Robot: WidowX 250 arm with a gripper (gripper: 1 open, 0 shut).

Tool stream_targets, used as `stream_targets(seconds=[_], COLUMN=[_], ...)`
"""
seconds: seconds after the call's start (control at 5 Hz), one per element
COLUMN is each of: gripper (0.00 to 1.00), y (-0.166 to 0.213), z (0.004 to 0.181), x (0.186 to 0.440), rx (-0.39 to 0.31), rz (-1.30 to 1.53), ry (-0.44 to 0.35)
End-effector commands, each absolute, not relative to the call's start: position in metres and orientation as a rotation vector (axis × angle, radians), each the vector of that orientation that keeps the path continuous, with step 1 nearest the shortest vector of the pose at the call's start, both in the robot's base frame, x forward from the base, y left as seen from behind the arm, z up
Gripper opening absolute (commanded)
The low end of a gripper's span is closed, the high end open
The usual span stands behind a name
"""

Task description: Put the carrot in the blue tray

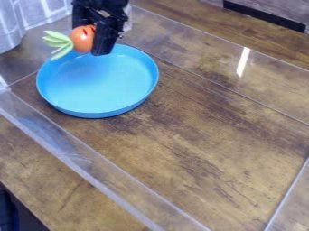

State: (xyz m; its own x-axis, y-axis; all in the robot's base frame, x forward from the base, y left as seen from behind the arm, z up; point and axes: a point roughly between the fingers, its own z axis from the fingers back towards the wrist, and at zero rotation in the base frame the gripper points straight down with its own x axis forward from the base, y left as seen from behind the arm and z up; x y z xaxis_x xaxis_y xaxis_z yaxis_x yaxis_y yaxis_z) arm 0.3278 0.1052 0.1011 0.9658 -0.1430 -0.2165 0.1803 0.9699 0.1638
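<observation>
The near part of the desk (182, 162) is bare dark wood grain, crossed by pale straight bands that run diagonally from the left edge toward the bottom and along the right side. From the near edge up to the middle nothing stands on the wood. A bright glare streak sits toward the right, past the middle.

Farther back and toward the left edge lies the blue tray (97, 81), a round shallow dish with a raised rim, flat on the wood. Its inside is bare blue. Its near rim faces the wide bare stretch of wood; its left rim comes close to the left edge of the desk.

Above the far-left rim of the tray hangs the black pincer (92, 38), pointing steeply down and clenched on the carrot (82, 39). The orange body sits against the left side of the dark fingers, with the pale green leaves sticking out to the left, beyond the rim line of the tray. The carrot is off the surface, held in the air over the tray's far-left edge.

Behind the pincer, the far-left corner shows a grey blurred shape (10, 27) that cannot be identified.
</observation>
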Motion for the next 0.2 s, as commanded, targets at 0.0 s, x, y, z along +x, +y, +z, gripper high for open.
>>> stream_targets(seconds=[0.0], gripper=[0.00], y=[0.1147], z=[0.1228], x=[0.3327], rx=[0.211], rz=[-0.146], ry=[0.149])
